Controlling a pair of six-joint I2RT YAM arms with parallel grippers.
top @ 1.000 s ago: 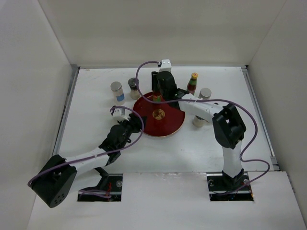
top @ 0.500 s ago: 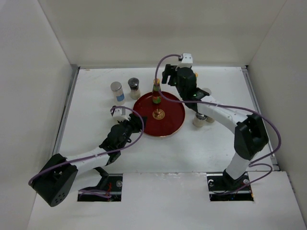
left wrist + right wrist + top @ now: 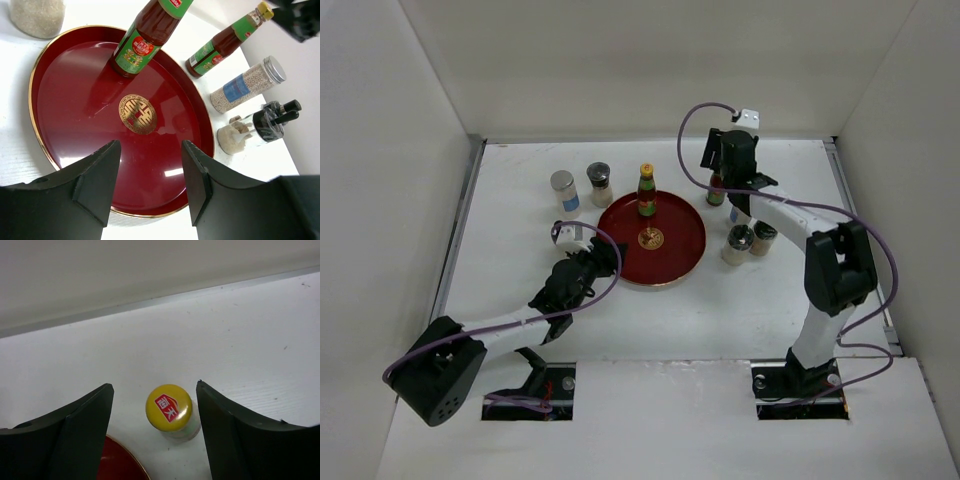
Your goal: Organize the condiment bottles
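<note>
We are hanging our right claw (image 3: 153, 385), wide open and empty, straight over the yellow-capped sauce bottle (image 3: 169, 407). It is standing upright between the fingers (image 3: 75, 440).

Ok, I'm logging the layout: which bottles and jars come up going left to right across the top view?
In order: silver-lidded jar → black-lidded jar → sauce bottle on the tray → second sauce bottle, partly hidden → jar just right of the tray → rightmost jar.
</note>
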